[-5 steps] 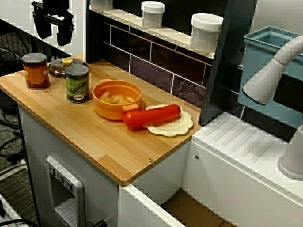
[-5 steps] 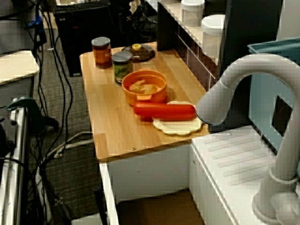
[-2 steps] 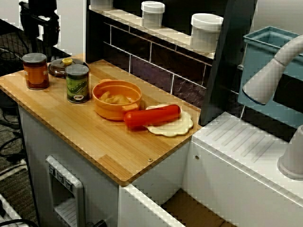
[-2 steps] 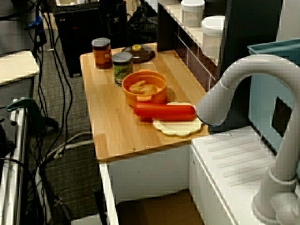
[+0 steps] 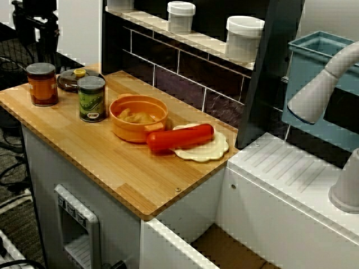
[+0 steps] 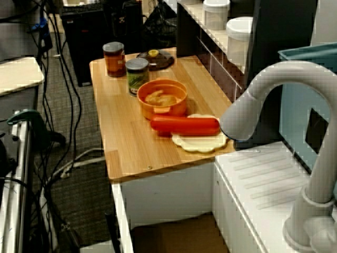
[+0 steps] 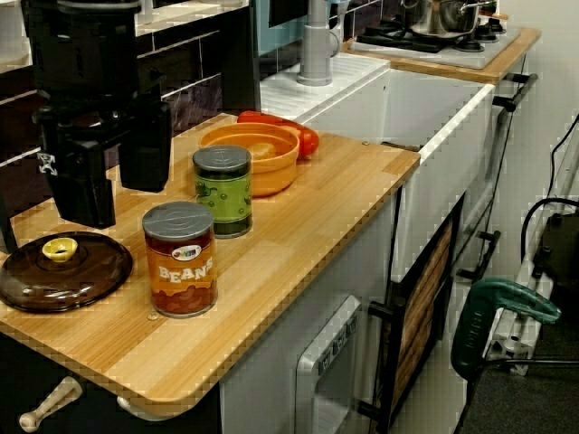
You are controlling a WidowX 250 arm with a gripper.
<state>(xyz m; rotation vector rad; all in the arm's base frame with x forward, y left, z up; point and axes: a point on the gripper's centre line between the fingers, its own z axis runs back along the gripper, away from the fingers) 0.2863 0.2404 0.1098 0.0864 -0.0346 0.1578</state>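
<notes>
Seen from the table's end, the beans can [image 7: 179, 259] stands upright on the table [image 7: 298, 226]. The brown lid [image 7: 63, 271] rests flat beside it, so its knob faces up. Nearer the table's end than the lid, the gripper [image 7: 116, 201] hangs above the table, its fingers [image 7: 80, 181] spread and empty. The green can [image 7: 223, 192] and orange bowl [image 7: 258, 155] sit beyond.

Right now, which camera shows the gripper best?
The low view from the counter's end: the gripper is close, both black fingers apart with nothing between, above the counter beside the brown lid. The high front view catches only part of it at the top-left edge; the sink-side view loses it in dark clutter.
</notes>
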